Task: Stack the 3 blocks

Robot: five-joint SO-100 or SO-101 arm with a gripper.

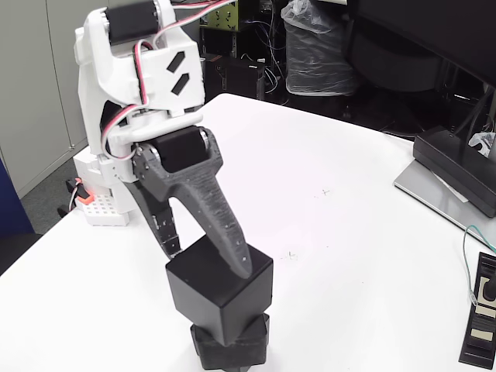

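In the fixed view the white arm (pixel 143 74) reaches down from the upper left toward the near edge of the white counter (pixel 349 232). Its dark grey end effector (pixel 208 260) is open around the top block (pixel 221 291), a matte black cube: one long textured finger (pixel 217 213) lies across the cube's upper face near its right edge, and the other finger (pixel 164 229) comes down against the cube's far left corner. The top cube is tilted and turned somewhat out of line with what lies under it.

It rests on a lower block (pixel 232 341), also matte black, which sits on the counter at the very near edge of the picture. The bottom of this pile is cut off by the frame, so it cannot be told whether one cube or two lie beneath the top one.

At the far left, beside the arm's base, a small white perforated piece (pixel 105 209) sits on the counter with an orange part (pixel 77 188) just behind it. At the right a dark monitor stand (pixel 457 170) rests on a grey plate (pixel 438 198). A thin green cable (pixel 466 263) runs down toward a flat black device with a white label (pixel 480 310) at the near right edge. Behind the counter, clear plastic bags (pixel 314 46) and dark equipment stand in the background.
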